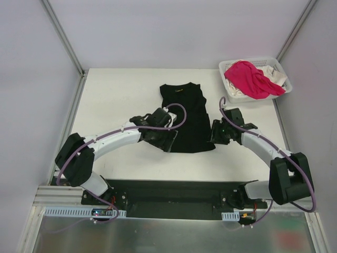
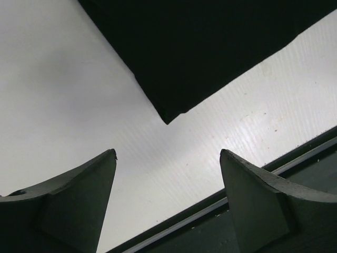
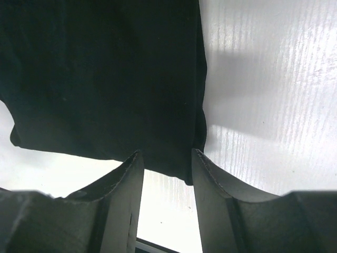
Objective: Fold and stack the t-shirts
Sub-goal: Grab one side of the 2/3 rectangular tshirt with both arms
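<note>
**Black t-shirt**: lies spread flat at the middle of the white table, collar toward the far edge, hem toward the arm bases.

**Left gripper**: sits low at the hem's left corner. Its fingers are spread wide and hold nothing. In the left wrist view the shirt's corner points toward the gap. It lies ahead of the tips and apart from both, with bare table between.

**Right gripper**: sits at the hem's right corner. Its fingers are parted to a narrower gap and released, with bare table showing between them. The shirt's corner lies right at the mouth of that gap, beside the inner edge of the right-hand finger. It possibly brushes that finger, but the close, dark view does not settle contact.

**Pink t-shirt**: crumpled and heaped on top inside the white lattice basket, at the table's far right corner, well apart from both grippers.

**White t-shirt**: in the same basket, bunched under and beside the pink one and partly covered by it.
</note>
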Robot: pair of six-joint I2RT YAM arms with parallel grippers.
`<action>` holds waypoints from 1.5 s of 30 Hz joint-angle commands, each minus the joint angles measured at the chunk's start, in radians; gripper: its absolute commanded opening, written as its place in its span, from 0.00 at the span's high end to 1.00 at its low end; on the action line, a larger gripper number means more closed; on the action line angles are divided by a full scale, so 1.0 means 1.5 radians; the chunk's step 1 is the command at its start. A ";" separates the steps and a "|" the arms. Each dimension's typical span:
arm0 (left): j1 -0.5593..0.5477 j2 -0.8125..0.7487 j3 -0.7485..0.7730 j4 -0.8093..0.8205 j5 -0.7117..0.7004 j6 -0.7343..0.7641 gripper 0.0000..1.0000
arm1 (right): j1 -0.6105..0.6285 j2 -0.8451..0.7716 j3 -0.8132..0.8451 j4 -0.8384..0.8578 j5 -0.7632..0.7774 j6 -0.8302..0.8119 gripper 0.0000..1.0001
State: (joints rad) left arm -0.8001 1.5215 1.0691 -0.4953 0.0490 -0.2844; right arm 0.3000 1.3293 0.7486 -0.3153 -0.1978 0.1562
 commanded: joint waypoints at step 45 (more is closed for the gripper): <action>0.006 0.113 -0.017 0.165 0.059 -0.005 0.16 | 0.028 0.051 -0.013 0.068 -0.019 -0.001 0.59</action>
State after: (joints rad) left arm -0.8310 1.7626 1.0969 -0.3779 0.0559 -0.2699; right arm 0.3367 1.4120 0.7380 -0.2455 -0.2062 0.1562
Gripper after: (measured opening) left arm 0.833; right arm 0.409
